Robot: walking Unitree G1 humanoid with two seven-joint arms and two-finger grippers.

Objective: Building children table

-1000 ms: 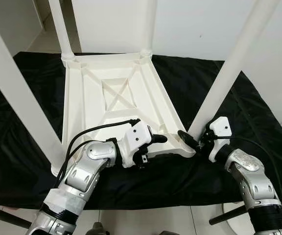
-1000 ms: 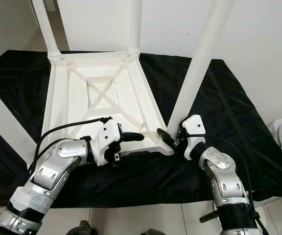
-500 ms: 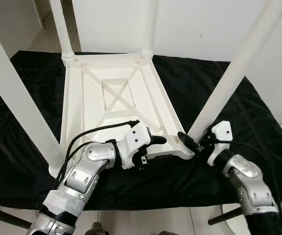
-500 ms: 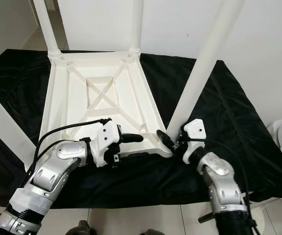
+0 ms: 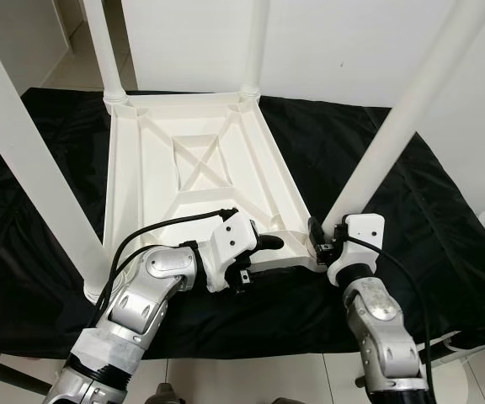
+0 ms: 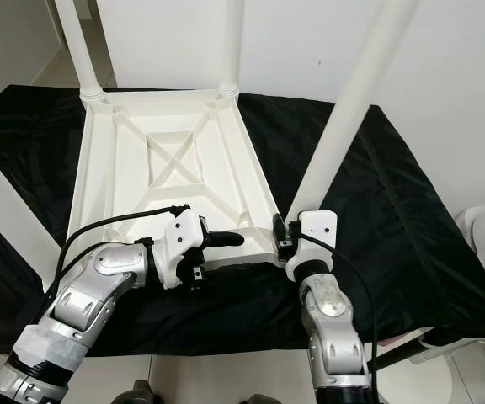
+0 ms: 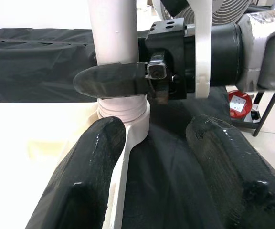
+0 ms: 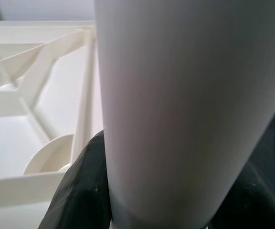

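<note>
The white plastic tabletop (image 5: 200, 181) is lying upside down on the black cloth (image 5: 411, 194), all four legs standing in corner sockets. The right gripper (image 5: 318, 238) is clamping the near-right leg (image 5: 386, 147) at its base, apparently seating it. The left gripper (image 5: 269, 243), fingers apart, is bracing the near tabletop edge. Flipping upright is probably remaining.

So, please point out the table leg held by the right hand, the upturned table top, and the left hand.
Table leg (image 6: 343, 126), right eye view, mid shaft.
Table top (image 5: 200, 181), left eye view, ribbed underside.
Left hand (image 7: 147, 162), left wrist view, between fingertips.
</note>
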